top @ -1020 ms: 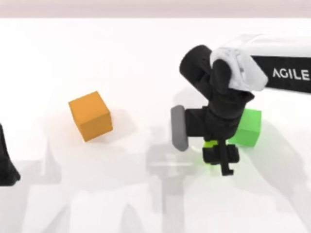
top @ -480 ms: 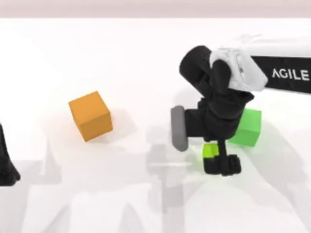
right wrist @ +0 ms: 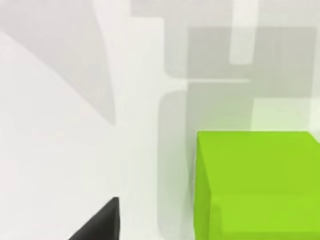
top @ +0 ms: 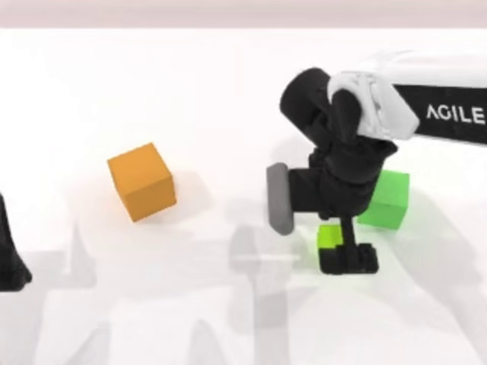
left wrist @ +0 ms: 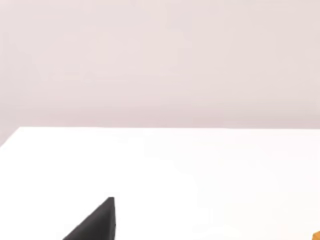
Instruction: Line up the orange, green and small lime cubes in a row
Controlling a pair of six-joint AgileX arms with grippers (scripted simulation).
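Since a second ago the right gripper (top: 348, 259) has slid toward the near edge of the tabletop (top: 213, 99), so more of the small lime cube (top: 329, 236) now shows behind its black tip, where earlier only a thin sliver peeked out from under the wrist. From above, the lime cube sits on the tabletop touching or just behind the dark fingers, with the arm's body covering its far side; whether the fingers are spread or closed, and whether they have any hold on the cube, cannot be told from these views. The right wrist view shows the lime cube (right wrist: 257, 185) close and large, resting flat on the white surface, with one dark finger (right wrist: 100, 222) off to the side and clear of it — no contact is visible there. The green cube (top: 389, 199) lies just beside the lime one, toward the right side of the tabletop and slightly farther back, partly hidden by the right arm. The orange cube (top: 141, 181) stands well apart on the left half, turned a little out of square with the table's edges, in the same place as before. The left gripper (top: 11, 255) is parked at the left edge of the tabletop, only a dark shape cut off by the frame; its own wrist view shows bare tabletop, one dark finger (left wrist: 95, 222) and a tiny orange corner at the edge.
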